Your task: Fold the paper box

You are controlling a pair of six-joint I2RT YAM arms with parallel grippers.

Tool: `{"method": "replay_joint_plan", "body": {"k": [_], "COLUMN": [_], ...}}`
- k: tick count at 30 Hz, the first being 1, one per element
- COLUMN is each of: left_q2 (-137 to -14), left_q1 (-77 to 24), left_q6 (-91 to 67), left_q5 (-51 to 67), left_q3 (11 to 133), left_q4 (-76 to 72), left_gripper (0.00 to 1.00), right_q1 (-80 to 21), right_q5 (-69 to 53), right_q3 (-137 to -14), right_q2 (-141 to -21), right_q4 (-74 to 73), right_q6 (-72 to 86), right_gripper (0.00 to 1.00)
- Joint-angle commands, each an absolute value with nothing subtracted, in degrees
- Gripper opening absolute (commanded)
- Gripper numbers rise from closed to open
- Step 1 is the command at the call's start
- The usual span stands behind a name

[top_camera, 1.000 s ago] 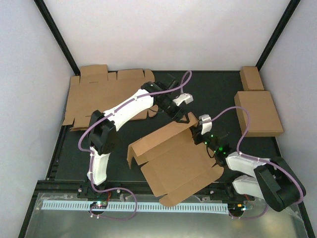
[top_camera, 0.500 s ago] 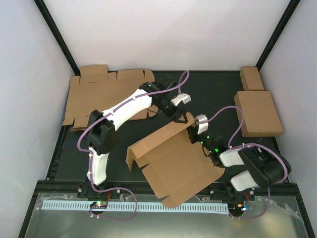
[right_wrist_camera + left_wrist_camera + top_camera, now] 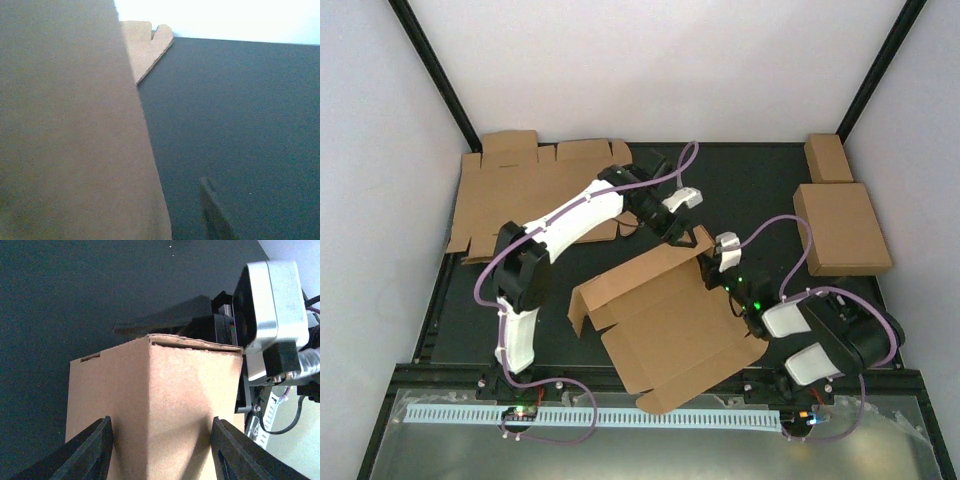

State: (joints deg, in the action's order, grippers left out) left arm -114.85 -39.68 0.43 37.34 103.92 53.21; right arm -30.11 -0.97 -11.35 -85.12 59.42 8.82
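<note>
One die-cut sheet, the paper box [image 3: 670, 325], lies in the lower middle of the overhead view on the black table [image 3: 770, 190]; its broad base panel is flat, a flap stands up at its left end, and its upper edge is raised into a wall. At the upper right corner of that wall the left gripper [image 3: 161, 420] straddles a folded crease; in its wrist view the two fingers [image 3: 92, 447] appear to press the cardboard from either side, so I judge it clamped on the corner. The right gripper [image 3: 710, 265] sits just beside it, at the same corner; one dark finger shows clear of the card in its own view and the other is hidden behind cardboard, so I cannot tell whether it grips or is released.

The step in hand looks like setting this corner upright; done well, the crease should stay centred between the left fingers, and the right gripper should take the neighbouring wall close to the fold; nothing pins the base, so both arms ought to move together and slowly, or the sheet may skid.

Farther out, a flat spare sheet [image 3: 520, 190] lies upper left; two finished boxes [image 3: 842, 228] sit at the right.
</note>
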Motion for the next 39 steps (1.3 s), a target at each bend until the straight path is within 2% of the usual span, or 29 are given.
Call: {"method": "replay_joint_plan", "body": {"k": [1,4,12,15,20,30,35,39], "left_q2": [-112.6,-111.6,-109.2,-108.5,-108.2,-109.0,-110.2,-110.7], "left_q1": [-39.1,-38.7,-37.7,-37.2,-36.1,-34.8,-34.3,-33.9], "left_q6": [0.5,0.2,-0.1,-0.1,-0.4,0.0,0.1,0.2], "left_q5": [36.8,36.5,36.5,37.4,40.5,43.2,44.2,44.9], "left_q3": [103.2,102.5,98.5,97.5,96.1,96.1,96.7,96.6], "left_q4": [54.4,53.6,51.3,50.9,49.9,50.3,50.6,50.8], "left_gripper": [0.57,0.6,0.72,0.74,0.75,0.74,0.73,0.72], "right_q1": [-30.2,-30.4,-31.5,-31.6,-31.5,-31.5,-31.5,-31.5], "right_q5": [0.9,0.6,0.9,2.1,1.6,-0.9,-2.0,-1.7], "right_q3": [-9.7,-9.5,-8.5,-8.0,-7.4,-12.3,-14.6,-15.2], "right_q2": [-83.6,-84.1,-87.6,-91.7,-95.8,-99.7,-102.6,-103.1], "right_q4": [61.0,61.1,66.3,71.9,82.1,86.6,86.7,86.8], "right_q6": [8.2,8.7,8.9,8.6,7.5,4.3,4.2,4.0], "right_gripper": [0.47,0.53,0.58,0.53,0.5,0.45,0.38,0.23]}}
